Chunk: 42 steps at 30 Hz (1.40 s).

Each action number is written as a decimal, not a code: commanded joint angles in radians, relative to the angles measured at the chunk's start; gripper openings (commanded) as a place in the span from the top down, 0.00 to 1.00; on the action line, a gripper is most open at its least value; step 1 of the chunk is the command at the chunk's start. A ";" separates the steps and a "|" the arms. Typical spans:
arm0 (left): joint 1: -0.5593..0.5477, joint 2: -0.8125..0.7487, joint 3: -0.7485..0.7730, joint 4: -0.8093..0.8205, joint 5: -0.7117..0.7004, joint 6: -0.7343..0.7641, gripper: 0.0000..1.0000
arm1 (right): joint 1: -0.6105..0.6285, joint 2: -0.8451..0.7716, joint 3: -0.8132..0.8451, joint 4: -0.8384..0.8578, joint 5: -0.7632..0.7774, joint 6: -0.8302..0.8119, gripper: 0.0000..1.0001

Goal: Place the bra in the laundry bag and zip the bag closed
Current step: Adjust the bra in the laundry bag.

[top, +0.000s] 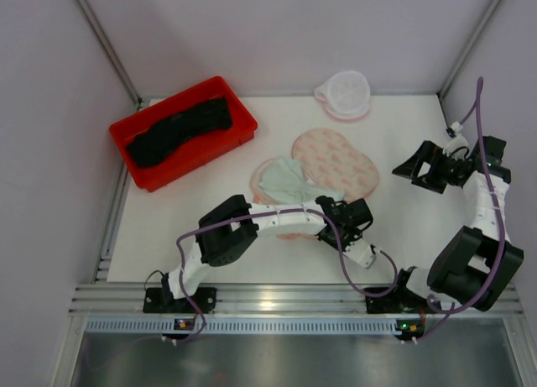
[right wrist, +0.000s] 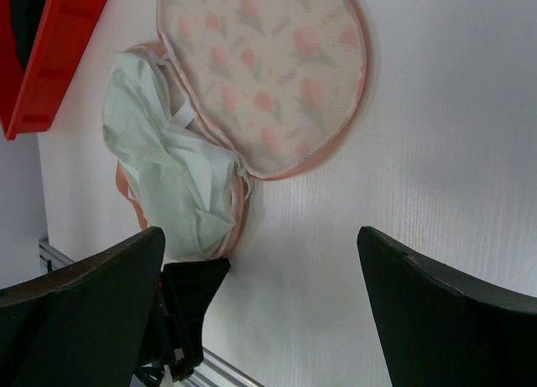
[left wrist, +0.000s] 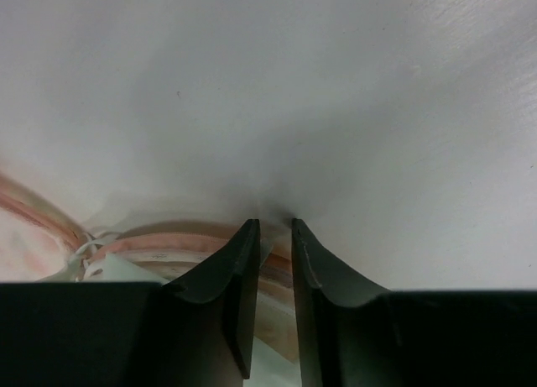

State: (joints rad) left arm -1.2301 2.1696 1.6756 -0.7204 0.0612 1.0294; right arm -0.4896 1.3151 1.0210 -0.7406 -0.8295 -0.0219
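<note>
The bra [top: 180, 128] is a pale green fabric lying bunched mid-table, close to my left gripper. The laundry bag [top: 344, 91], a white mesh pouch with pink edging, lies at the table's back edge. My left gripper [top: 351, 223] is low at the near edge of a peach patterned piece [top: 336, 162]. In the left wrist view its jaws [left wrist: 275, 227] stand almost together with the pink trim [left wrist: 277, 278] between them. My right gripper [top: 405, 170] is wide open and empty, right of the peach piece; in the right wrist view [right wrist: 260, 236] it is above bare table.
The red bin [top: 239, 135] stands at the back left. The peach oval piece [right wrist: 268, 68] lies open mid-table, with a pale green fabric [right wrist: 168, 177] bunched in its left half. Walls close in the back and both sides.
</note>
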 commanded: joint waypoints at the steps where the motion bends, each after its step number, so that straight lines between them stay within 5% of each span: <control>1: -0.002 -0.002 0.024 -0.005 -0.018 0.021 0.74 | -0.015 -0.043 -0.001 0.023 -0.026 0.000 0.01; 7: 0.001 0.022 0.079 -0.004 -0.041 0.008 1.00 | -0.017 -0.057 -0.004 0.020 -0.029 0.002 0.00; 22: 0.075 -0.070 0.119 0.091 0.032 -0.157 1.00 | -0.018 -0.056 -0.009 0.021 -0.040 0.004 0.01; 29: 0.073 -0.134 0.058 -0.032 0.134 -0.031 0.60 | -0.018 -0.057 -0.010 0.024 -0.039 -0.001 0.01; 42: 0.052 -0.133 0.032 -0.067 0.224 0.020 0.57 | -0.018 -0.050 -0.015 0.023 -0.033 -0.003 0.01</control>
State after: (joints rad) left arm -1.1625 2.0720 1.7233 -0.7635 0.2462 1.0092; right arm -0.4934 1.2808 1.0012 -0.7399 -0.8433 -0.0216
